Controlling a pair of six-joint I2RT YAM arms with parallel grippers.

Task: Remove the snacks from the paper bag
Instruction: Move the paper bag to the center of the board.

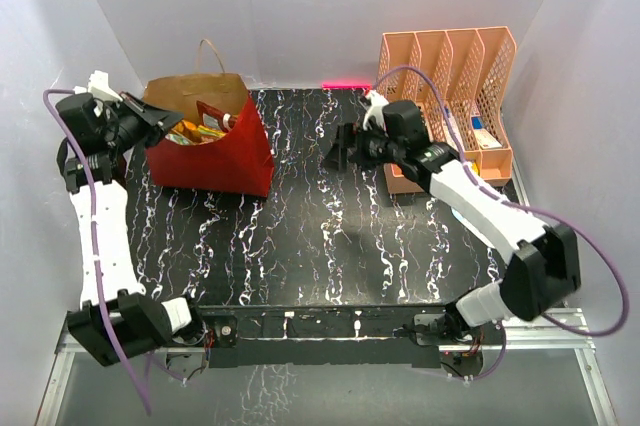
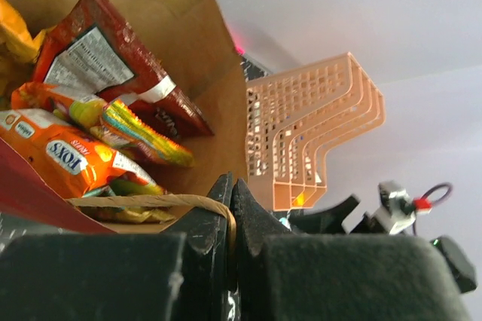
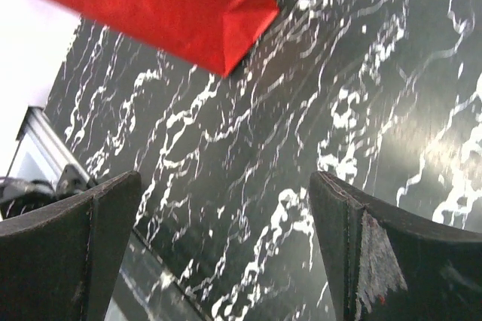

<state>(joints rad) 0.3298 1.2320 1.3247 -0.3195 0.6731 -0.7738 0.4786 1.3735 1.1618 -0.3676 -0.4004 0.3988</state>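
Note:
The dark red paper bag (image 1: 222,151) stands at the table's far left, mouth open and tilted toward the left arm. Its brown inside (image 2: 173,27) holds several snacks: an orange packet (image 2: 71,159), a dark red one (image 2: 98,57) and a yellow-green one (image 2: 143,136); they also show in the top view (image 1: 196,130). My left gripper (image 1: 158,116) is at the bag's left rim, shut on the near twisted handle (image 2: 151,202). My right gripper (image 1: 340,149) is open and empty above the table's middle, right of the bag; the bag's red corner (image 3: 226,27) shows ahead of it.
A peach plastic file organiser (image 1: 455,96) stands at the far right, also in the left wrist view (image 2: 312,132). The black marbled table (image 1: 330,246) has white walls close on the left, back and right. The table's near edge (image 3: 45,148) shows beyond the right fingers.

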